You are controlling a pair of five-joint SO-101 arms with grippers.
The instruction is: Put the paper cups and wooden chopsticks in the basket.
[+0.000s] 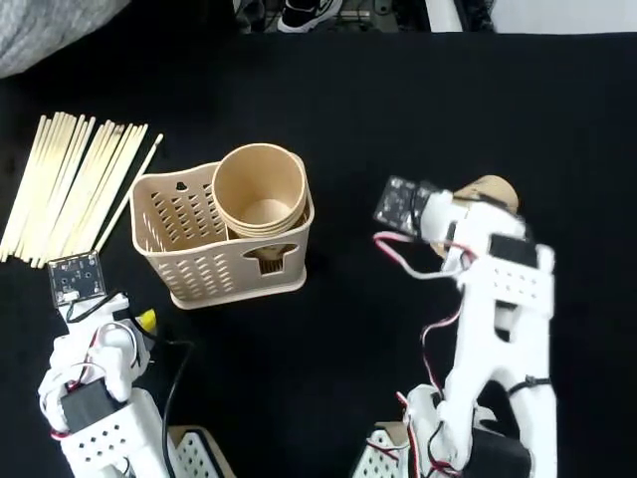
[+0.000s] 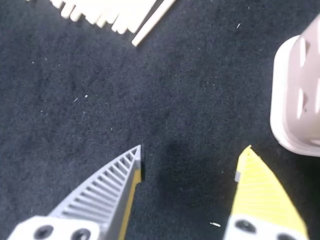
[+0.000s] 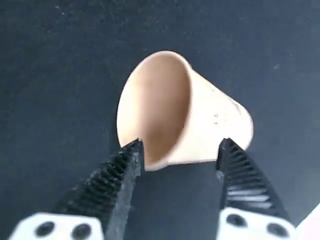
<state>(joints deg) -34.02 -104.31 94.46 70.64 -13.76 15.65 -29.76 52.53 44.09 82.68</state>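
A beige slotted basket (image 1: 189, 249) stands left of the table's middle with stacked paper cups (image 1: 259, 189) in its right half. Several wooden chopsticks (image 1: 70, 184) lie in a fan to its left; their ends (image 2: 110, 10) show in the left wrist view. Another paper cup (image 3: 185, 120) lies on its side at the right (image 1: 493, 189), partly under the right arm. My right gripper (image 3: 180, 145) is open, its black fingertips (image 3: 131, 152) straddling the cup near its rim. My left gripper (image 2: 192, 150) is open over bare cloth, between the chopsticks and the basket's corner (image 2: 300, 100).
Black cloth (image 1: 398, 119) covers the table. A grey fabric (image 1: 50, 25) lies at the back left corner. The arms' bases and cables (image 1: 428, 349) sit along the front edge. Open cloth lies between the basket and the right arm.
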